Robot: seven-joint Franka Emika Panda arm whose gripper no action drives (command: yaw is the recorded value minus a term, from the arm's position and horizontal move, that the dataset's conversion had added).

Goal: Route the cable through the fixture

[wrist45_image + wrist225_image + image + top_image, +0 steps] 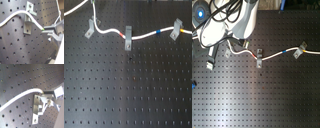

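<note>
The white cable [111,31] runs from the gripper down past the fixture, through an upright gray clip [128,38] on its red band, past a blue band, to a leaning clip [177,30] on its yellow band. The fixture [89,29] is a leaning gray bracket with a forked top, at the first exterior view's upper left. The cable passes just to its right in the first exterior view, and I cannot tell if it touches the fork. My gripper [95,5] is above the fixture, shut on the cable. Both wrist views show the fingers [51,29] pinching the cable [22,96] beside the fixture [37,110].
The black perforated board [129,90] fills the scene. In the second exterior view the white arm [232,22] covers the upper left and hides most of the gripper. A white line [74,10] crosses the first exterior view's top left corner.
</note>
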